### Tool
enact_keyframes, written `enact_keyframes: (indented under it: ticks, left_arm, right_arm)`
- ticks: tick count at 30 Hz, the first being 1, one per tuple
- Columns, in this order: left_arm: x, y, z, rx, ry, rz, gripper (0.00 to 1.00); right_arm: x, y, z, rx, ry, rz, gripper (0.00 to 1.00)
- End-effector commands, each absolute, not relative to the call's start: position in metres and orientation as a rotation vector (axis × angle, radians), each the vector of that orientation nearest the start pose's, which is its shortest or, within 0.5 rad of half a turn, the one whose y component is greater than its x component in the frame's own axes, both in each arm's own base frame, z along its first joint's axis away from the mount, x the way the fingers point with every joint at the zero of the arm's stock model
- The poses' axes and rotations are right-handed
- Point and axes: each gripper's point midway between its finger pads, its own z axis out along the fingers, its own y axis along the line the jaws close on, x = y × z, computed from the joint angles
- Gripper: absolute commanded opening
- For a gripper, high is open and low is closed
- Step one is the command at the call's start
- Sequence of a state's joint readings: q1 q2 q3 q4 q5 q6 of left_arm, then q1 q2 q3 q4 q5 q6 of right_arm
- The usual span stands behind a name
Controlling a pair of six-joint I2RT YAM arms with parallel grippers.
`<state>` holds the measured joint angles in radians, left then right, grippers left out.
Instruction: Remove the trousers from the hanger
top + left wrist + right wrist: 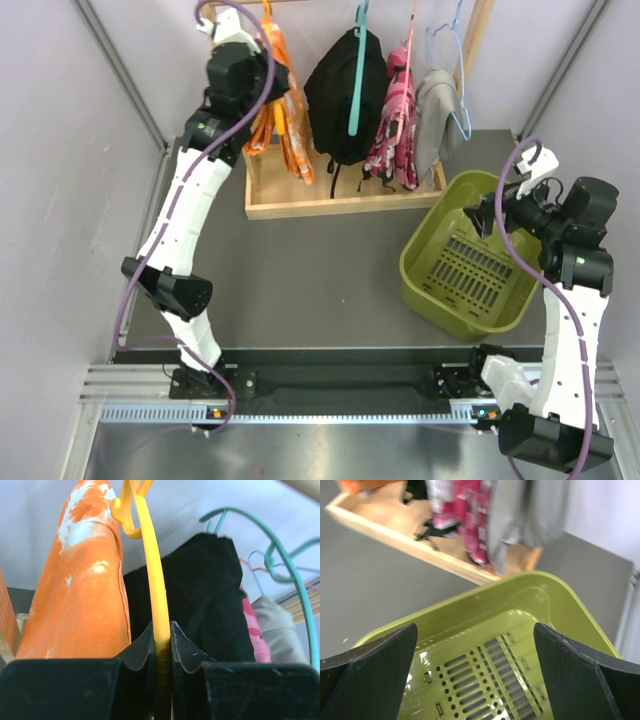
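Orange, white-blotched trousers (80, 590) on yellow hanger (151, 565), hanger tight between left gripper (161, 630) jaws; right gripper (475, 630) jaws wide apart.

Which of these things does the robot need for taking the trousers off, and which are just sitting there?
For the job: orange trousers, yellow hanger, left gripper pinching that hanger.

Just there: black trousers, floral trousers, grey trousers, green basket, wooden tray, right gripper, open above the basket.

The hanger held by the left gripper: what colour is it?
The hanger is yellow; the left wrist view shows it best.
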<state>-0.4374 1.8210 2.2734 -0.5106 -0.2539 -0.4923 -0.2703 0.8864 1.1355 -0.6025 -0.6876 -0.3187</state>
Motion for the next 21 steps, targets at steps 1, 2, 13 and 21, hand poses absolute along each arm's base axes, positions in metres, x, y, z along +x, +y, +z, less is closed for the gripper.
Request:
enact_keyframes:
  ticks: [1, 2, 13, 21]
  left_arm:
    - [0.434, -0.175, 0.627, -0.218, 1.194, -0.811, 0.0]
    - [0.432, -0.172, 0.629, -0.193, 1.191, -0.839, 0.0]
    - [0.392, -0.183, 0.652, 0.044, 1.123, -1.038, 0.0]
    - [0.373, -0.181, 0.662, 0.112, 1.065, -1.061, 0.0]
  right_arm:
    - [0.261, 0.061, 0.355, -0.713, 1.615, 0.345, 1.0]
    - [0.258, 0.065, 0.354, -0.74, 1.601, 0.366, 1.0]
    - [0.233, 0.102, 0.342, -0.977, 1.452, 0.535, 1.0]
    - [0.228, 0.115, 0.339, -1.051, 1.416, 0.562, 1.0]
